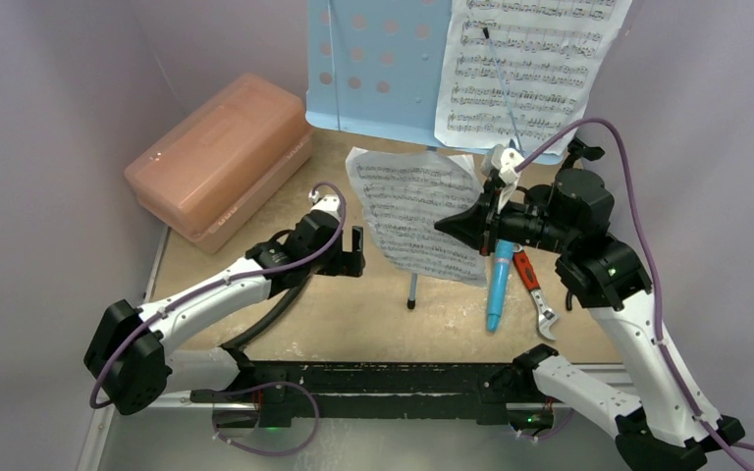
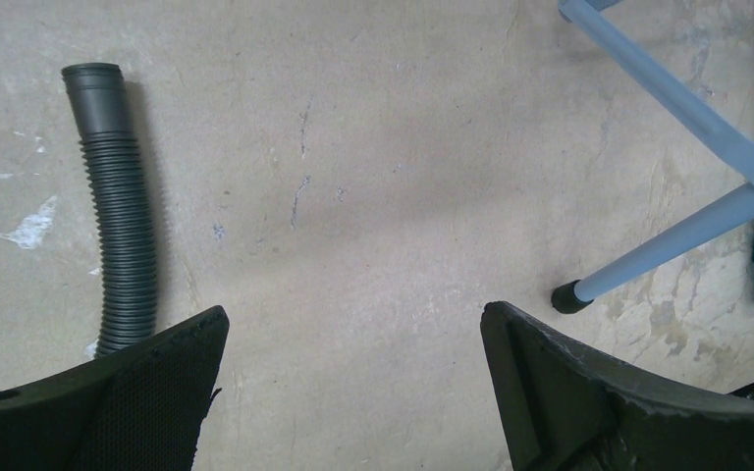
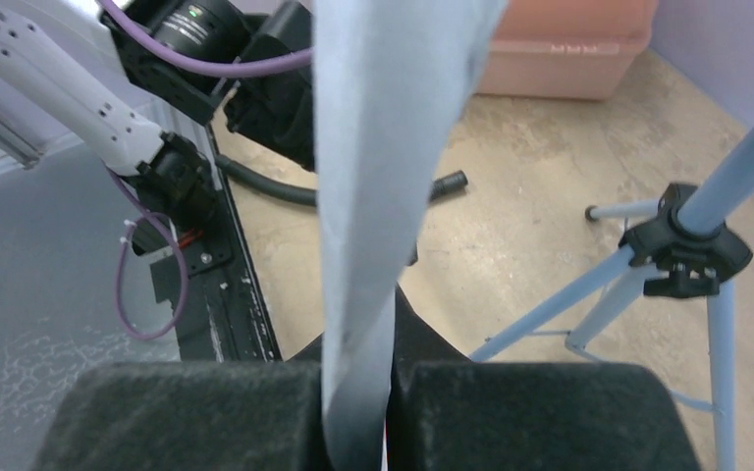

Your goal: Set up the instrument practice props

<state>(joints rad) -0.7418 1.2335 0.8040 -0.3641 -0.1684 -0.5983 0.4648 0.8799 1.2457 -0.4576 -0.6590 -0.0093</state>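
Right gripper (image 3: pixel 353 402): pinching sheet-music page (image 1: pixel 412 211), long axis running straight out from it.
Left gripper (image 2: pixel 353 324): spread wide over tabletop (image 2: pixel 353 147).

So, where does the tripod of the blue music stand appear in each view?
Top external: tripod, one thin leg at the centre, just below the sheet-music page.
Left wrist: tripod, upper right, two legs meeting at a joint.
Right wrist: tripod, right side, black hub and legs.
Shared landmark: black hose, seen in all three views.
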